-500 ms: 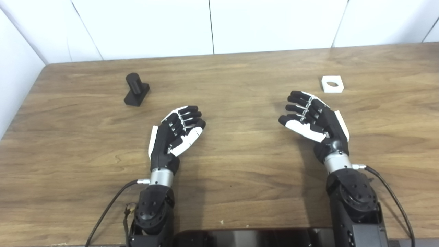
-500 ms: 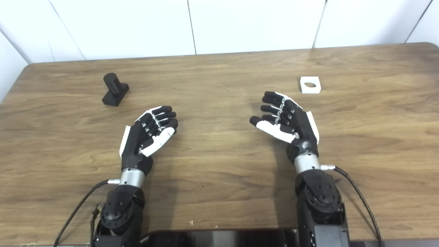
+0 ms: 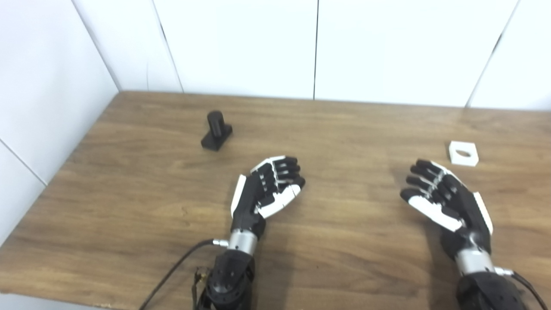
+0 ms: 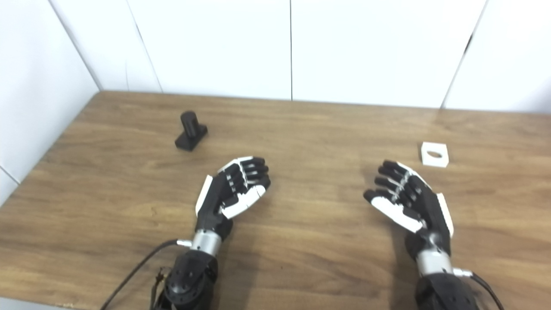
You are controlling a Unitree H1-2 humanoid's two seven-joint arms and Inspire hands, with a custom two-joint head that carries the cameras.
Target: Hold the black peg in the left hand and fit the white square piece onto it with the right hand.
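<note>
1. Toward the far left corner of the wooden table (image 3: pixel 129 206), the black peg (image 3: pixel 216 136) stands upright on its flat black base, well in from both the left edge and the far edge.
2. Toward the far right of the table, the white square piece (image 3: pixel 463 153) lies flat, its round hole facing up, well short of the far edge.
3. Near the middle of the table, closer to the near edge, the left hand (image 3: pixel 267 192) hovers with its palm turned inward; its fingers (image 3: pixel 284 168) curl loosely but stay apart, and nothing is in its grasp.
4. The black peg sits beyond the left hand and off to its left, well apart from the fingertips, with bare wood between them.
5. On the right side of the table, the right hand (image 4: pixel 409 200) is loosely curled and empty, palm turned inward, its fingers (image 4: pixel 389 172) pointing toward the left hand.
6. The white square piece lies just beyond the right hand and a little to its right, near the fingertips but not touching them.
7. Behind the far edge and along the left edge of the table rise plain white wall panels (image 3: pixel 241 43).
8. A black cable (image 3: pixel 172 275) trails from the left wrist toward the near edge.
</note>
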